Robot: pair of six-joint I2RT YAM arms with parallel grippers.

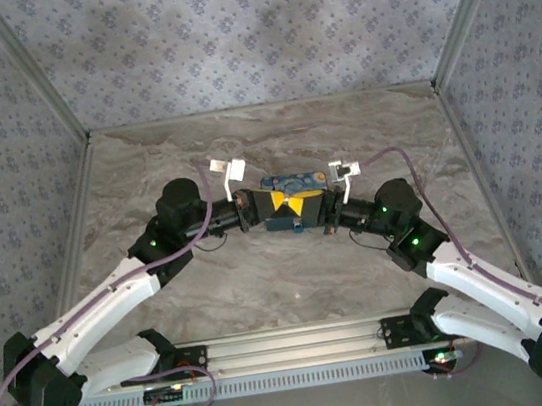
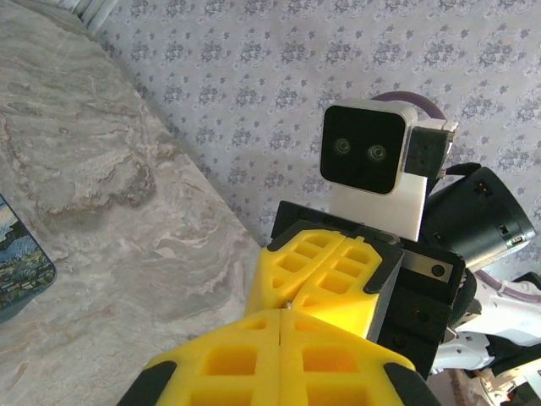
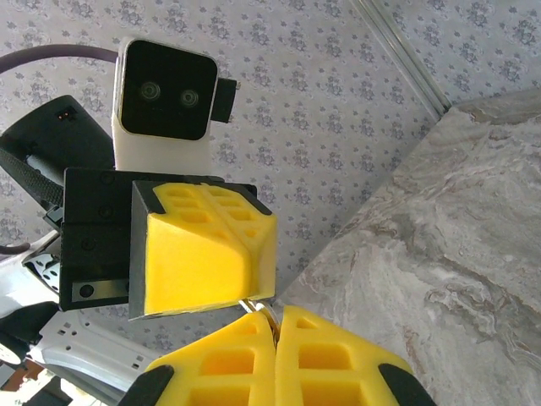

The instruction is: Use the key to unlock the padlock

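Observation:
My two grippers meet tip to tip above the middle of the table, the left gripper (image 1: 270, 206) coming from the left and the right gripper (image 1: 312, 204) from the right. In the right wrist view a thin silvery key (image 3: 260, 306) sticks out from between my shut right gripper (image 3: 275, 315) and runs to the tips of the left gripper's yellow fingers (image 3: 203, 254). In the left wrist view my left gripper (image 2: 281, 315) is shut, with the key's end (image 2: 290, 302) showing just at its tips. The padlock is hidden.
A blue-and-yellow swirl-printed box (image 1: 293, 181) lies flat on the marble table (image 1: 213, 292), just beyond and under the grippers. Its corner shows as box (image 2: 17, 254) at the left edge. Patterned walls stand on three sides.

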